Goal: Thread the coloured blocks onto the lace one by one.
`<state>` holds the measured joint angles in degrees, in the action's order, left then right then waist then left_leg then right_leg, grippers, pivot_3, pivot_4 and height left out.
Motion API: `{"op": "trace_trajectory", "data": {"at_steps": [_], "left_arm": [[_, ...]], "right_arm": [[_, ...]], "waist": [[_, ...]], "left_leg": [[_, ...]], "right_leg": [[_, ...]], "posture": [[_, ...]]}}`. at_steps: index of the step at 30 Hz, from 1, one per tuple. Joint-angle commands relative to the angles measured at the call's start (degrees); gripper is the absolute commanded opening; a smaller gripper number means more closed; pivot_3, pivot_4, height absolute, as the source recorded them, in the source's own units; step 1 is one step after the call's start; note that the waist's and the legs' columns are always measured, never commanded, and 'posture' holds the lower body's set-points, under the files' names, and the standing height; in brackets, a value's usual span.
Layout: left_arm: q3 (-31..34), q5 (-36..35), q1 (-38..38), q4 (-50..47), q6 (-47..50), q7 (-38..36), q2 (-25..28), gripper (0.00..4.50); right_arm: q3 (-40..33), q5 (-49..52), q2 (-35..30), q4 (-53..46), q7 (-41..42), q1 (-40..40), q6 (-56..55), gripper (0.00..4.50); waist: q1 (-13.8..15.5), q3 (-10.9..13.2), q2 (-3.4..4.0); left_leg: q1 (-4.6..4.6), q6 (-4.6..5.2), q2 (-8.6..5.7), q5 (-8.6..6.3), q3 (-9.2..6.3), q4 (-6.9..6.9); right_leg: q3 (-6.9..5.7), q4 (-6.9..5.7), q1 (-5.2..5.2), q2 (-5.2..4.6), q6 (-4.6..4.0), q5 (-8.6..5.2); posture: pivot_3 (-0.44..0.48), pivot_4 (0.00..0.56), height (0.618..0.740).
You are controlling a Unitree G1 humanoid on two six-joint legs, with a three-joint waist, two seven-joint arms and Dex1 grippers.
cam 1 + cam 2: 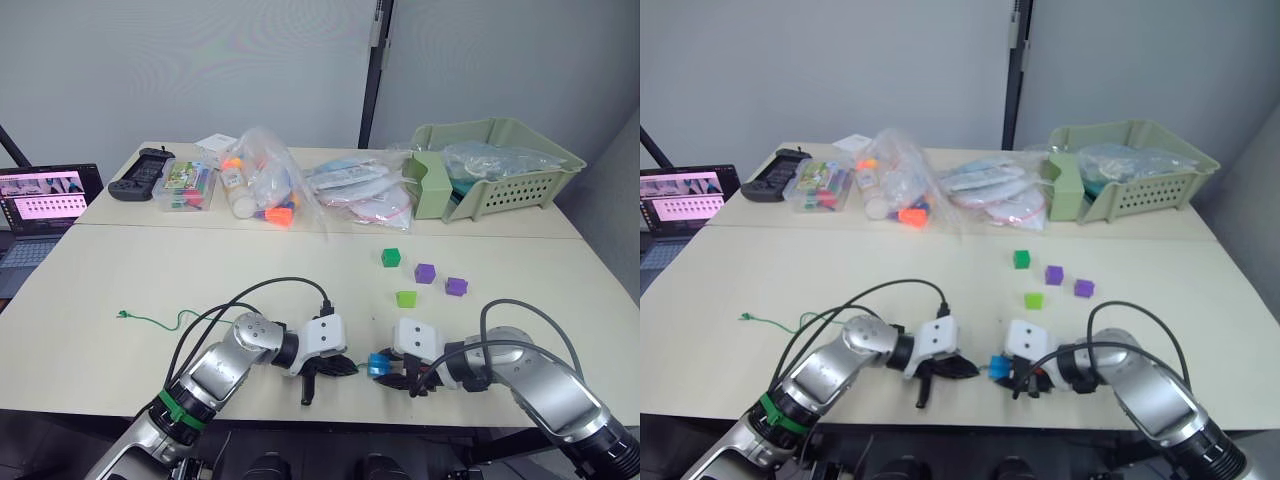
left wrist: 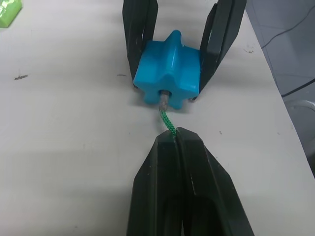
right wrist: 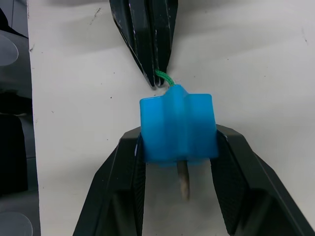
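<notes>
Table (image 1: 120, 270): pale top. I see clutter along the far edge, four loose blocks near the middle right, and both arms working at the near edge.
Right gripper (image 3: 178, 147): clamped on the blue block (image 3: 177, 129), one finger on each flank, block held just above the table top.
Left gripper (image 2: 175, 135): fingers pressed together, pinching the lace (image 2: 167, 119) right behind the block.
Loose blocks: green block (image 1: 391, 257), two purple blocks (image 1: 425, 273) and a lime block (image 1: 405, 298), all unthreaded, well apart from the grippers.
Lace: runs from its knotted end (image 1: 123, 316) at the left of the table to my left gripper; the stiff tip (image 3: 183, 181) pokes out of the block's far face.
Progress, my judgement: first block pierced, not yet drawn down the string.
Risk 1: if I release the left pinch before the tip is caught, the lace may slip back out.
Risk 2: tip sits between the right fingers; regrasping there could knock the block loose.
</notes>
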<state>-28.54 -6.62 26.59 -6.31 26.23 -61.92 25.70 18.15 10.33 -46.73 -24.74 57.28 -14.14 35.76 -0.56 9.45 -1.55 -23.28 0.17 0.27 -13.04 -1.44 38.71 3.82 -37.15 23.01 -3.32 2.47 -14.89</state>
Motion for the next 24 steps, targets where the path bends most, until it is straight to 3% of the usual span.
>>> {"op": "trace_trajectory", "data": {"at_steps": [1, 10, 17, 23, 24], "left_arm": [[-0.57, 0.37, 1.31, -0.95, -0.98, 0.18, -1.11, 0.0], [-1.11, 1.41, 2.18, -0.52, -0.96, 1.07, -2.8, 0.0], [2.15, -1.72, 2.58, -2.98, 1.79, -1.08, -0.06, 2.18], [1.35, -0.81, 3.56, -3.68, 1.65, -1.87, 1.79, 4.14], [1.13, -0.61, 4.22, -3.55, 1.82, -1.74, 1.46, 4.47]], "right_arm": [[-0.04, 0.25, -0.4, -1.69, 0.01, 0.68, 0.8, 1.35], [0.32, 0.17, 0.16, -2.28, -0.5, 0.58, 1.48, 1.35], [0.22, 0.26, 0.11, -2.42, -0.81, 1.08, 1.6, 1.35], [-1.91, 1.39, 1.07, -2.3, -2.0, 0.07, 2.78, 1.35], [-2.39, 1.63, 0.78, -2.63, -1.75, 0.08, 2.79, 1.85]], "waist": [[-0.02, 0.0, 0.0], [-0.06, 0.0, 0.0], [-0.14, 0.0, 0.0], [-0.12, 0.0, 0.0], [-0.1, 0.0, 0.0]], "left_leg": [[0.0, 0.0, 0.0, 0.0, 0.0, 0.0], [0.0, 0.0, 0.0, 0.0, 0.01, 0.0], [0.01, 0.0, 0.01, 0.0, -0.01, -0.01], [0.0, 0.0, 0.01, 0.0, 0.0, -0.02], [0.0, 0.0, 0.0, 0.0, -0.01, -0.02]], "right_leg": [[0.0, 0.0, 0.0, 0.0, 0.0, 0.0], [0.0, 0.0, 0.0, 0.0, 0.0, 0.0], [0.0, 0.0, 0.01, 0.01, 0.0, 0.0], [0.0, 0.0, 0.01, 0.01, 0.0, 0.0], [0.0, 0.0, 0.01, 0.01, 0.0, 0.0]], "posture": [[0.0, 0.15, 0.74], [0.0, 0.15, 0.74], [0.0, 0.15, 0.74], [0.0, 0.15, 0.74], [0.0, 0.15, 0.74]]}}
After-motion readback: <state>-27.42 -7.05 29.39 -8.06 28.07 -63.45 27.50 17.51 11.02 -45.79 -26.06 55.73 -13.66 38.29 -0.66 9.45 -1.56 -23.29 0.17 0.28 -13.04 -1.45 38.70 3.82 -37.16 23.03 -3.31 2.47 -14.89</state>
